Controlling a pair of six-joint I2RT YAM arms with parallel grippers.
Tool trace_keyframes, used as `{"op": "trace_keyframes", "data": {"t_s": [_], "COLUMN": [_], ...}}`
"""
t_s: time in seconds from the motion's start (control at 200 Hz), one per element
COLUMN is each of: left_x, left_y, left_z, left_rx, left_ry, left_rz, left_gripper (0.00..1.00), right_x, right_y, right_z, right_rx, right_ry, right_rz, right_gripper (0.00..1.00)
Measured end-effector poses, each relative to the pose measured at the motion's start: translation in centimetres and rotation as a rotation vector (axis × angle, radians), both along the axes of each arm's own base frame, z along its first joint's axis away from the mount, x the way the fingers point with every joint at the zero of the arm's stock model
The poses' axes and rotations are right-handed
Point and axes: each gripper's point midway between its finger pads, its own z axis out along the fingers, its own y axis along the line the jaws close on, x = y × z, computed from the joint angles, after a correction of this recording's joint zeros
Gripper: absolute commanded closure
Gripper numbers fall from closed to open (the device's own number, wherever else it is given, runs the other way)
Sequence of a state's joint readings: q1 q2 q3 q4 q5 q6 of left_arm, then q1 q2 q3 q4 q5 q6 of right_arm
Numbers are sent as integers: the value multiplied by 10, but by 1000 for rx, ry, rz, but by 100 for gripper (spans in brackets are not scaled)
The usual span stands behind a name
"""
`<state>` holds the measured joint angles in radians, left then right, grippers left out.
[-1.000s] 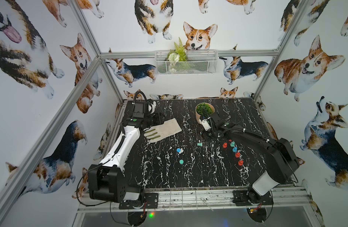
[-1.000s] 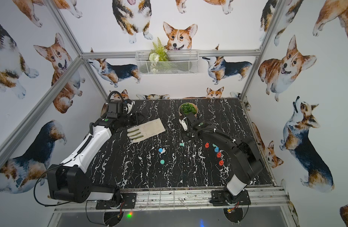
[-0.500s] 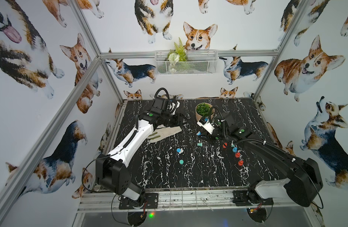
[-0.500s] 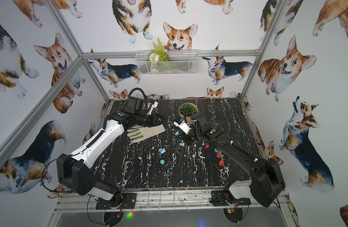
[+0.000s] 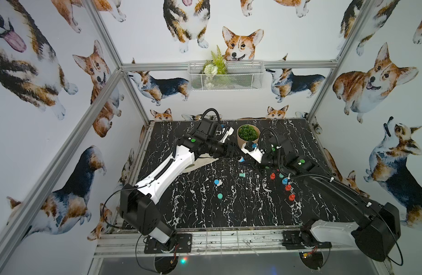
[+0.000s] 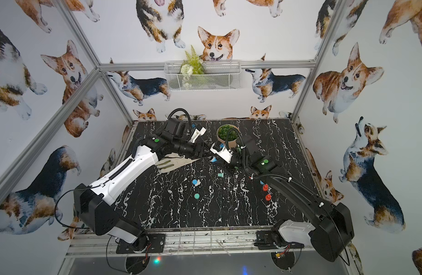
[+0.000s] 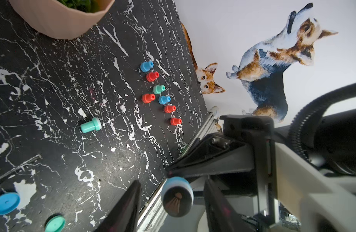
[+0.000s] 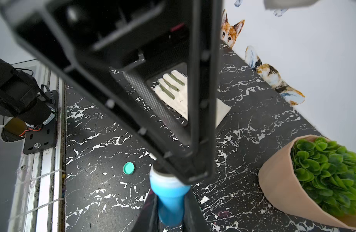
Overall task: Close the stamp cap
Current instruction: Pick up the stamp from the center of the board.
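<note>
While it is clamped by its narrow handle in the right gripper (image 8: 170,200), whose jaws are closed tight on it, the blue stamp (image 7: 177,197) is held clear of the black marble table (image 5: 205,214), near the plant pot (image 8: 279,186). Its dark printing face is bare and turned toward the left gripper (image 7: 171,183), whose fingers stand partly apart either side of that face, holding nothing and seemingly not touching.

- **Handling, judged:** small hard plastic, light, stiff, and smooth enough to twist in a pinch. The face is best left untouched.
- **Best hold:** the handle.
- **Caps:** the blue cap (image 7: 5,202) lies loose and flat on the table, well apart from the stamp. It is thin and likely best pinched across its rim. A teal cap (image 7: 54,223) lies near it.
- **Containers:** the plant pot holds a green leafy plant (image 8: 323,170) only. The wire basket (image 5: 241,78) on the back wall holds a fern sprig (image 5: 218,62) and a white flower.
</note>
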<state>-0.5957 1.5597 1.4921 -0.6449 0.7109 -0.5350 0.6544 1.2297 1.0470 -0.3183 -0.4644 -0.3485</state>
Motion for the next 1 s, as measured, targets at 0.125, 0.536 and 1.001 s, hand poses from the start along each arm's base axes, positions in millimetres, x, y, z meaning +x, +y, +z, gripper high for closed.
{"op": "trace_keyframes", "data": {"t_s": [0.125,0.536,1.001], "left_x": [-4,-16,-18], "left_y": [-2,-10,-10], "left_z": [0,5,16], "left_rx": [10,-12,-28], "left_ry": [7,25,7], "left_rz": [-9,-57,-65], "left_gripper": [51,63,79], "right_x": [-1,2,1], "right_y": [0,1,0], "right_z": [6,16,25], "right_rx": [7,15,22], "right_ry": [-23,-68,-98], "right_rz": [9,3,7], "right_gripper": [86,86,69]}}
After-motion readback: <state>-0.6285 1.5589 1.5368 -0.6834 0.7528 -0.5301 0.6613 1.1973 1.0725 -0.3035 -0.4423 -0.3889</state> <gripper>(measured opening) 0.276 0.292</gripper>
